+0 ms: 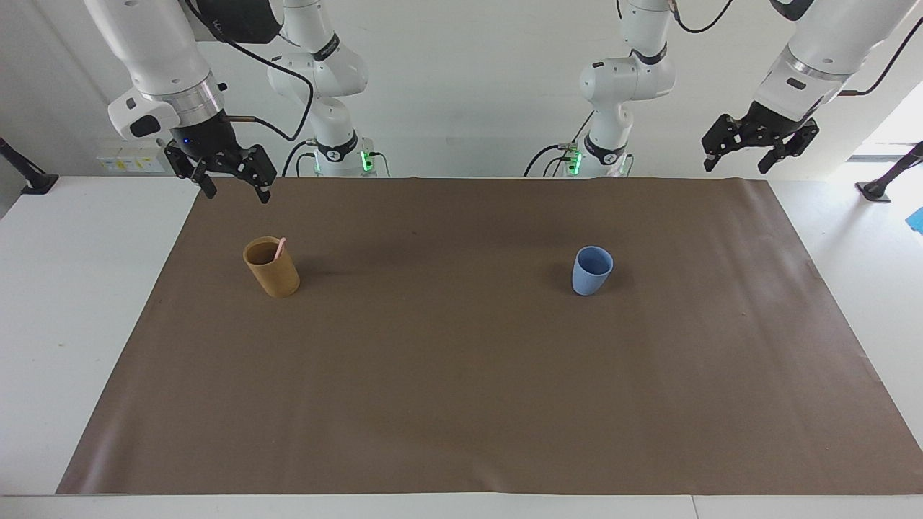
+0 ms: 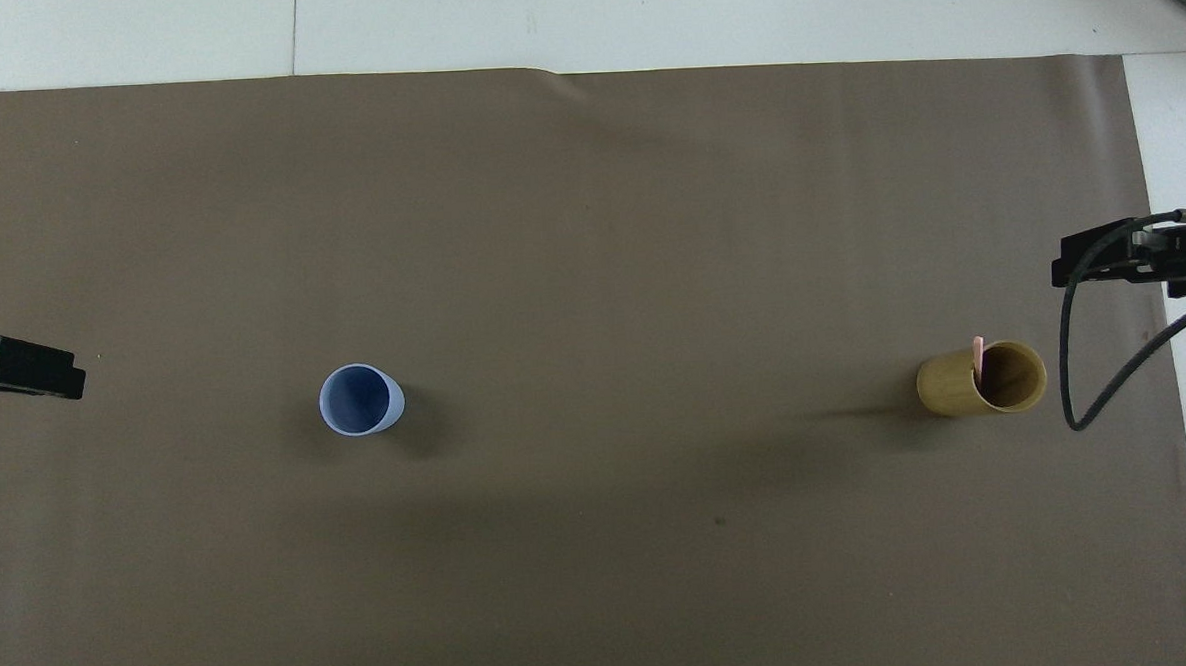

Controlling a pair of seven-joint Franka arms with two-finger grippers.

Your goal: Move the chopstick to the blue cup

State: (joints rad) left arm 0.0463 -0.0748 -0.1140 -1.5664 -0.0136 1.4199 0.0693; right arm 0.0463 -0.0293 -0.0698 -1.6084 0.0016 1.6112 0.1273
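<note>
1. On the brown mat (image 1: 461, 375), two cups stand upright and well apart, in a row at about the same distance from the robots.
2. Tan cup (image 1: 272, 267) sits toward the right arm's end; chopstick (image 1: 280, 249) is in it, leaning on the rim, pink tip poking just above it.
3. Blue cup (image 1: 592, 270) sits toward the left arm's end, mouth up, nothing visible inside.
4. Right gripper (image 1: 229, 186) hangs in the air over the mat, about midway along its own end, fingers spread, holding nothing. The tan cup is below it, a little nearer the robots, with a clear gap.
5. Left gripper (image 1: 744, 160) is up in the air over the mat, about midway along its own end, fingers spread, empty, well apart from the blue cup.
6. Bare mat between the cups, and a wide bare stretch from the cups out to the mat's edge farthest from the robots.
7. White table (image 1: 72, 303) shows past the mat's edges at both ends.
</note>
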